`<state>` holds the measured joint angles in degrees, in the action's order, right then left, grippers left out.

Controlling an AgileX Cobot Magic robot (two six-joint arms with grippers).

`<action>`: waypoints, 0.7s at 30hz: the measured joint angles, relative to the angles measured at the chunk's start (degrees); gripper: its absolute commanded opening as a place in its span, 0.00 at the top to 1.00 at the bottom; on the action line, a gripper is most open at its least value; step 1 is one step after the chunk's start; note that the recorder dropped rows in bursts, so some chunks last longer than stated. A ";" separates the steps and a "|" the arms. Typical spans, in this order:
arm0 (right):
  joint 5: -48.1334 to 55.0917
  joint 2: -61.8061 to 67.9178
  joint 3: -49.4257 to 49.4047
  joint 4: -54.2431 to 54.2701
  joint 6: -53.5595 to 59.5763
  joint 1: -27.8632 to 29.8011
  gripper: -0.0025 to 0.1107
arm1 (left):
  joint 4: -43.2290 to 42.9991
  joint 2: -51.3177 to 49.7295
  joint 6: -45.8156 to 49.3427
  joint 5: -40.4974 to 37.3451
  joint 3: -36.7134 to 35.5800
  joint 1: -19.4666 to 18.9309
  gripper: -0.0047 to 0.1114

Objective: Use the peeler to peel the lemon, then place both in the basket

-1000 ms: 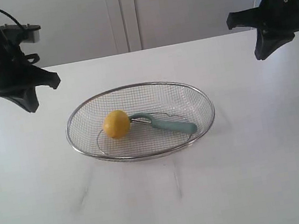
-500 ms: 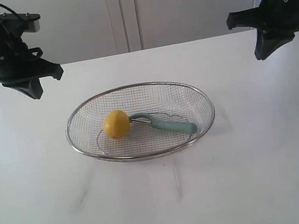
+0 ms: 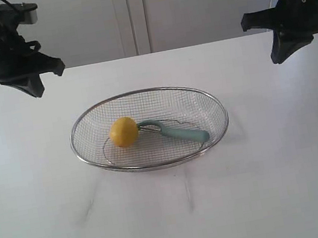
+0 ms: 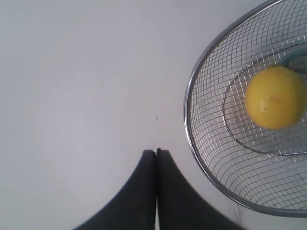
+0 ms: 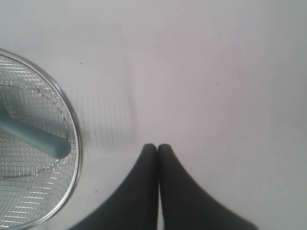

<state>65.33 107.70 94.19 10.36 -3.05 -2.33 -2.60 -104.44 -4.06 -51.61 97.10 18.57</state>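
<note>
Basket [image 3: 142, 90] centre frame on white table [image 3: 280, 184]. Lemon [image 3: 124, 131] inside, left part. Peeler [image 3: 176, 131] inside too, head just beside lemon, handle toward right rim. Left gripper [image 4: 156, 151] upper left, jaws together, empty. Right gripper [image 5: 157, 146] upper right, jaws together, empty. Both well apart from basket.

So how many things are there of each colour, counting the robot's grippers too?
Yellow: 1, the lemon
Teal: 1, the peeler
Silver: 1, the basket
Black: 2, the left gripper and the right gripper
Total: 5
</note>
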 measured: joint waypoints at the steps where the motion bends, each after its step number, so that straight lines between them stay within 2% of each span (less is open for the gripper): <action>1: 0.00 0.00 0.00 0.00 0.00 0.00 0.98 | 0.00 0.10 0.00 0.00 0.00 0.00 0.96; 15: -0.10 0.00 0.00 0.00 0.00 0.00 0.98 | 0.00 3.96 -0.71 0.10 -0.18 0.00 0.96; 21: -0.34 0.00 0.00 0.00 0.00 0.00 0.98 | 0.00 7.47 -1.68 2.01 -5.83 0.00 0.96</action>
<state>64.99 107.70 94.19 10.36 -3.05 -2.33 -2.60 -96.97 -5.73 -49.60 91.27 18.57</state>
